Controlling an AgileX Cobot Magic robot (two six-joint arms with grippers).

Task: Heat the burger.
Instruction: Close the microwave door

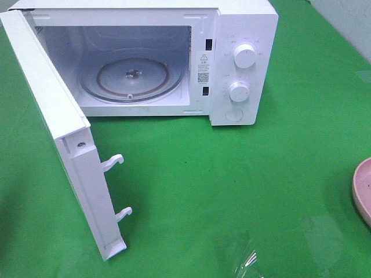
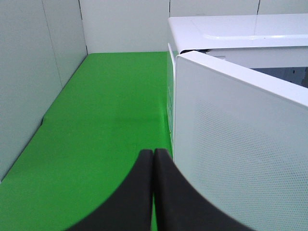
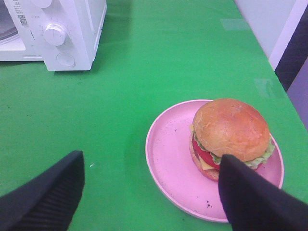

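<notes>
The burger, with its golden bun, lettuce, tomato and cheese, sits on a round pink plate on the green table. My right gripper hovers in front of it, open, with one black finger off the plate and the other finger just before the burger. Nothing is between them. The white microwave stands at the back with its door swung wide open and its glass turntable bare. My left gripper is shut on nothing, just outside the door's outer face.
Only the plate's edge shows in the high view, at the far right. Two door latches stick out from the open door. A crumpled bit of clear plastic lies near the front edge. White walls border the table's left side.
</notes>
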